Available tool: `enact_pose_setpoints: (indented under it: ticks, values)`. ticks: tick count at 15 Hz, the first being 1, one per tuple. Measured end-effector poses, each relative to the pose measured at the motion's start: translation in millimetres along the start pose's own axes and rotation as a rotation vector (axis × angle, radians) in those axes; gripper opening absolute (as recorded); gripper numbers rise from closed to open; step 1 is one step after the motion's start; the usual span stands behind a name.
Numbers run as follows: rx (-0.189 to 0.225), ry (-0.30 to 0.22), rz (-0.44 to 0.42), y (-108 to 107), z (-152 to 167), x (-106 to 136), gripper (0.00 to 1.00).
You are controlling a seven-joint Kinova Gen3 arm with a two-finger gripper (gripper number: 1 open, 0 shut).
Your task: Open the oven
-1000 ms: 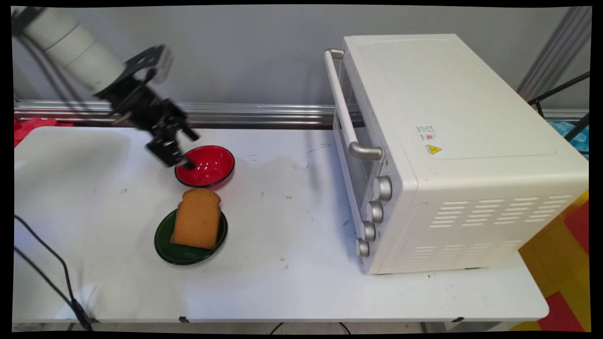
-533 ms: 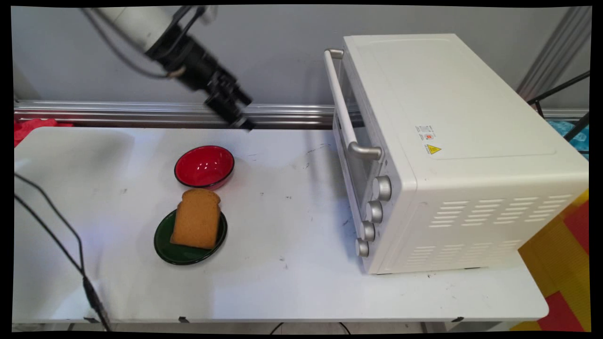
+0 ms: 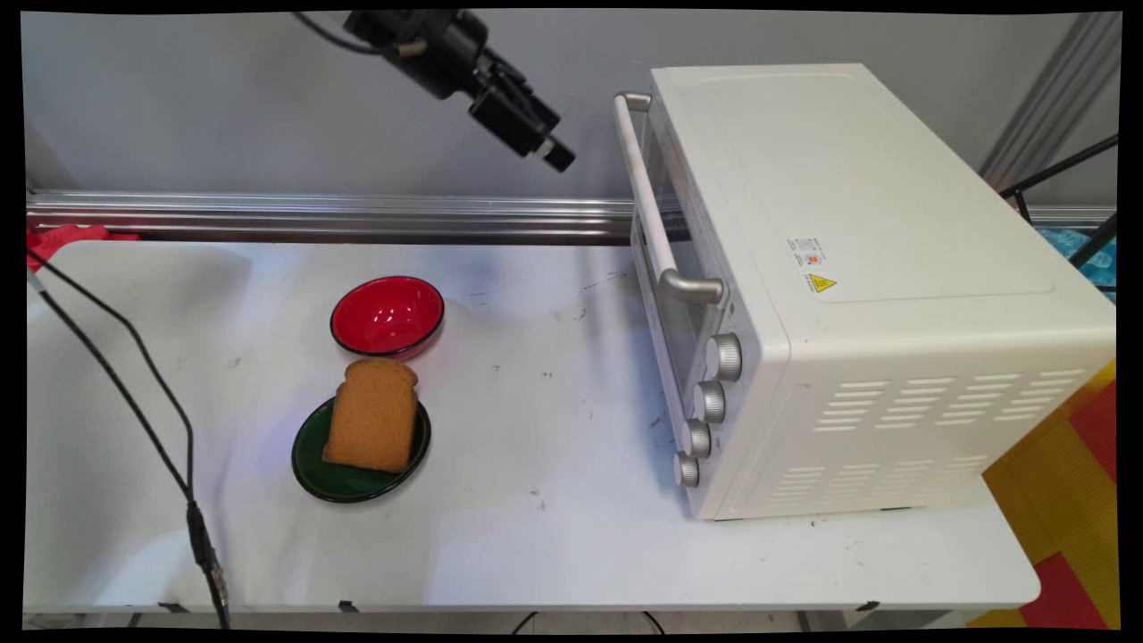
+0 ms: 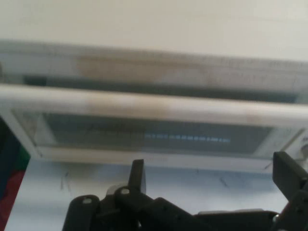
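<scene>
The gripper [image 3: 552, 154] hung high above the white table [image 3: 554, 536] with fingers [image 4: 137, 174] spread and holding nothing, just left of the toaster oven's [image 3: 857, 286] door handle [image 3: 649, 201], well clear of the red bowl [image 3: 387, 314] and bread slice [image 3: 373, 414] on its green plate [image 3: 312, 464].

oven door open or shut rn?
Shut. In the main view the oven door sits flush against the body with its handle upright; the hand view shows the handle bar across the glass window.
</scene>
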Motion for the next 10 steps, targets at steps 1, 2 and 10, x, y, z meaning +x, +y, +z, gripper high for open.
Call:
enact_pose_setpoints:
  ticks: [1, 2, 10]
  values:
    - [-0.007, 0.008, 0.002, -0.7, 1.6, 4.8, 1.00]
    - [-0.012, 0.013, 0.003, -1.2, 2.6, 7.6, 1.00]
    - [-0.063, 0.023, 0.003, -5.5, 15.6, 28.9, 0.00]
